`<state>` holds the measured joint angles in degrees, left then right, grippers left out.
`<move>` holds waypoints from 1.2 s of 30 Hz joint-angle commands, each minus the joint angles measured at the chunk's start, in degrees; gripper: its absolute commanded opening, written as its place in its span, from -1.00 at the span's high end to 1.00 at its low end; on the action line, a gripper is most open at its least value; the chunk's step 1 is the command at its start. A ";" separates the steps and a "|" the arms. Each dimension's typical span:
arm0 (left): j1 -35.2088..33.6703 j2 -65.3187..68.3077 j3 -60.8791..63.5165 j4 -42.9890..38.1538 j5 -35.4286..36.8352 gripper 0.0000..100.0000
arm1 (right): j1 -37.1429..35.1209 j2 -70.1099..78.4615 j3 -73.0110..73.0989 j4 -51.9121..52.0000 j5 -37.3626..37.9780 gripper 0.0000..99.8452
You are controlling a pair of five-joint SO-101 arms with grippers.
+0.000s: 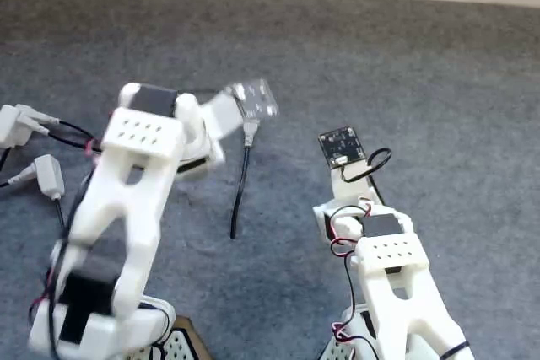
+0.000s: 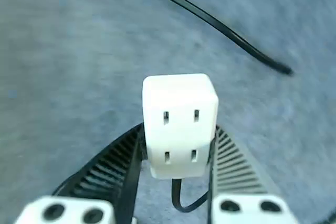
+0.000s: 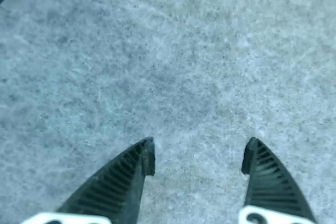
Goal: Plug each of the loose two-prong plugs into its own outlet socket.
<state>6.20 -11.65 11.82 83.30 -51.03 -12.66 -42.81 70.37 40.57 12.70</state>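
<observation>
High view: the left arm [image 1: 126, 191] stretches over the grey bench [image 1: 405, 56]. At its tip is a pale outlet socket [image 1: 253, 100], blurred here. Just beside the socket, a black cord [image 1: 240, 183] with a white end lies on the bench and runs back toward the arms. Two more white sockets, each with a plug in it, lie near the left edge, well apart from the first socket: the upper socket [image 1: 21, 121] and the lower socket [image 1: 48, 174]. The right arm [image 1: 392, 276] sits low on the other side, with nothing beside its tip.

Left wrist view: the left hand [image 2: 178, 132] pinches the outlet socket [image 2: 180, 108] between its black fingers [image 2: 118, 166]. The socket's face shows two pairs of slots, and a dark lead hangs from its underside. The black cord lies on the bench beyond it.

Right wrist view: the right hand [image 3: 199, 156] is partly open, fingers [image 3: 128, 179] apart, holding nothing above the bench.
</observation>
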 commanded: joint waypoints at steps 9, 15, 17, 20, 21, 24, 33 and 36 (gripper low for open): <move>-17.89 -30.64 1.54 -1.23 -2.20 0.99 | -0.40 0.04 -0.48 -1.01 0.62 0.47; -21.14 -38.64 4.53 -1.05 7.82 0.99 | -1.71 0.04 -0.13 -1.01 0.62 0.47; -21.49 -40.66 6.20 -1.58 11.78 0.99 | -1.71 0.04 -0.13 -1.01 0.62 0.47; -27.03 -43.47 8.31 -3.78 19.87 0.99 | -1.71 0.04 -0.13 -1.01 0.62 0.47; -29.85 -43.91 8.40 -4.04 20.48 0.99 | -1.80 0.04 -0.13 -1.01 0.62 0.47; -37.32 -42.07 9.01 -3.60 19.87 0.99 | -1.89 0.04 -0.13 -1.01 0.62 0.47; -31.78 -17.45 7.60 9.67 0.97 0.99 | -1.89 0.04 -0.13 -1.01 0.62 0.47; -27.56 -9.71 5.05 10.55 -4.13 0.99 | -1.89 0.04 -0.13 -1.01 0.62 0.47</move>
<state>-26.77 -30.11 21.23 92.09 -49.01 -14.07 -42.81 70.64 40.57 12.70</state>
